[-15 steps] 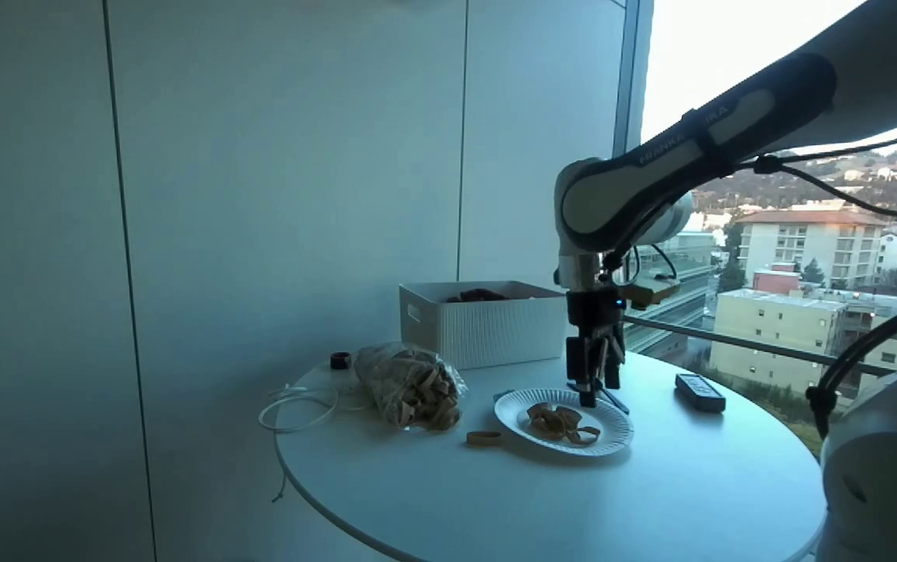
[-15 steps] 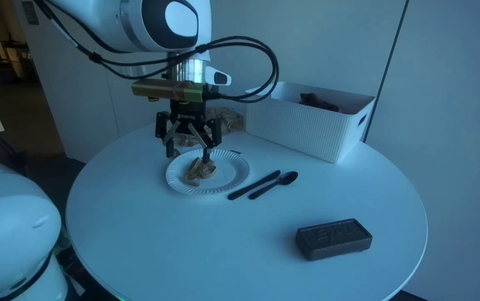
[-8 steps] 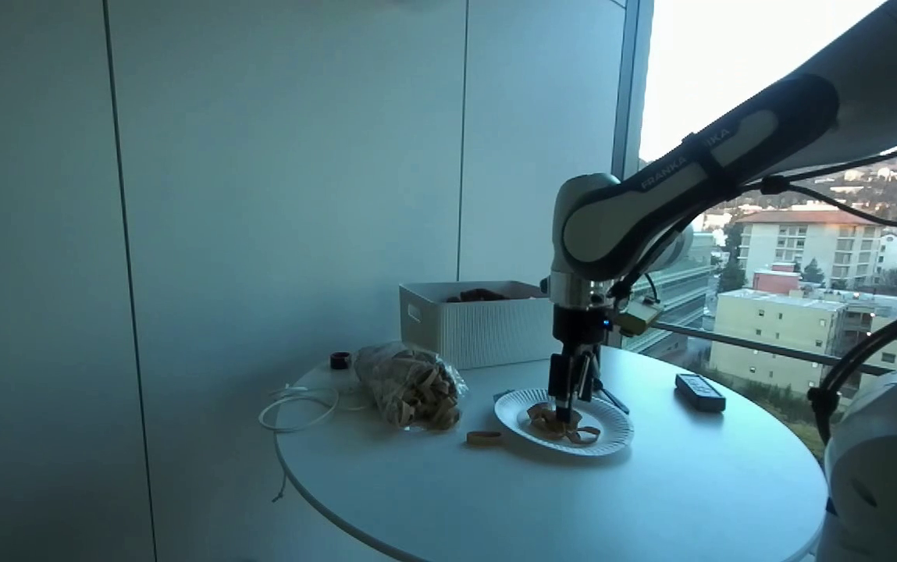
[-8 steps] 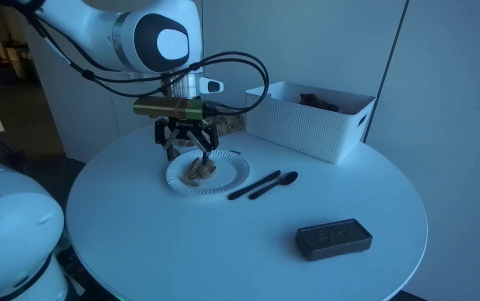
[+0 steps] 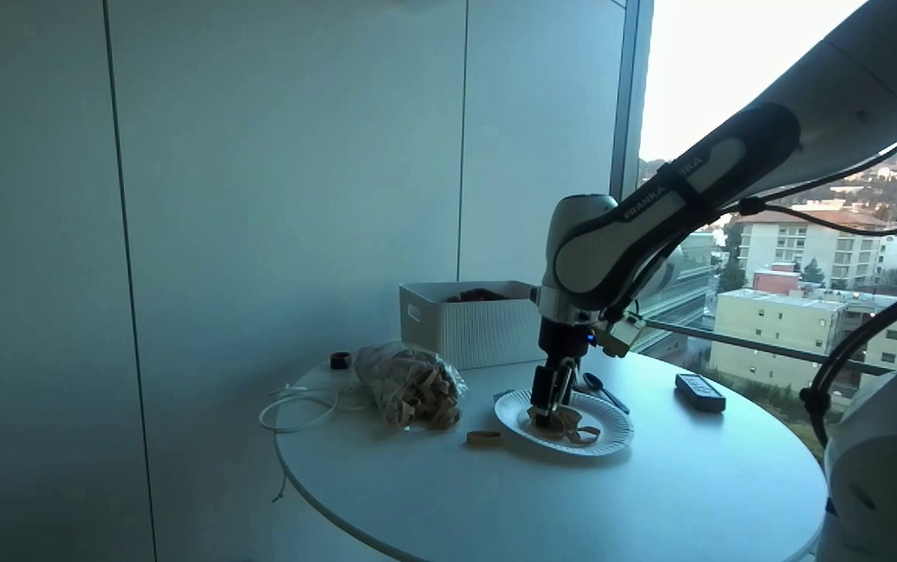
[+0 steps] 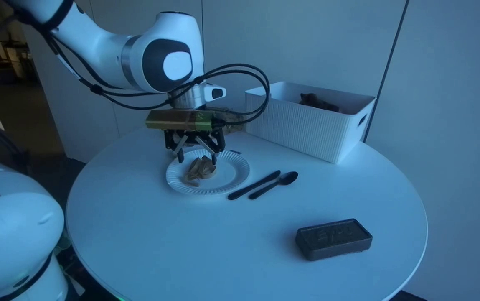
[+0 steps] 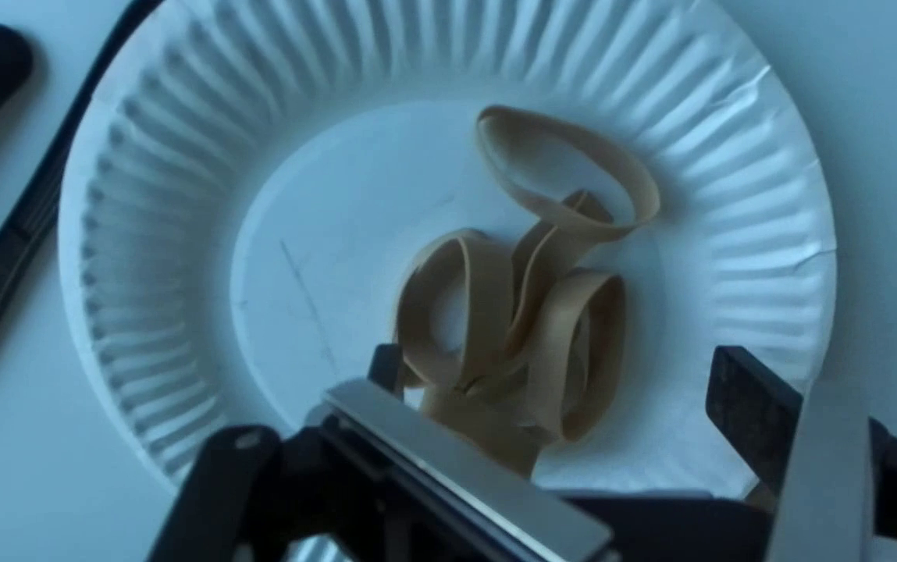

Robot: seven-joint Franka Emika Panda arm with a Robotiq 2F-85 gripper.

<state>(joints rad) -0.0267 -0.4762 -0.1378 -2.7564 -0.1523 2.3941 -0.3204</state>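
Gripper (image 6: 197, 159) hangs low over the white paper plate (image 7: 140, 250), jaws spread wide. Tan bands (image 7: 487, 304) lie heaped on the plate, partly between the jaws in the wrist view; contact unclear. In an exterior view, black spoon (image 6: 288, 178) lies right of plate; ribbed box (image 6: 298, 127) far right.

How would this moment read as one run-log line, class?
gripper: open, over paper plate | held: nothing | nearest: tan bands, lying on plate | also on table: black spoon, white box
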